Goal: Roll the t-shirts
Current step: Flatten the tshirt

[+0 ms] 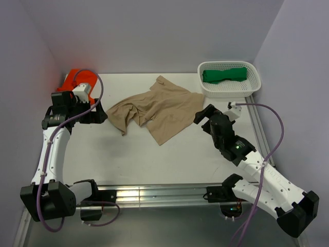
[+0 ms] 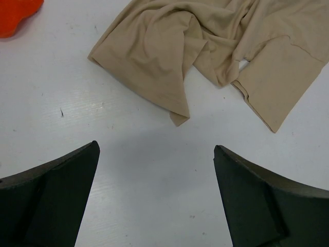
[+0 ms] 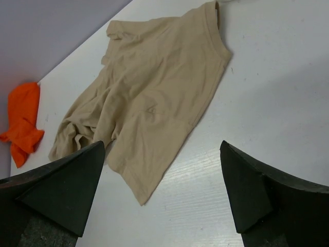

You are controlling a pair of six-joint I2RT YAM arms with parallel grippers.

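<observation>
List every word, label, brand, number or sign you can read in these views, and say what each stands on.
No text can be read in any view.
The tan t-shirt, orange t-shirt and green t-shirt: no print or tag visible.
The white basket: no label visible.
The left arm and right arm: no legible marking.

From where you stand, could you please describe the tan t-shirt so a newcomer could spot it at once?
Start at the white table; near its middle lies the tan t-shirt. It alone is spread loose and crumpled, unlike the orange shirt bunched at the far left corner and the green shirt bundled in the white basket.
</observation>
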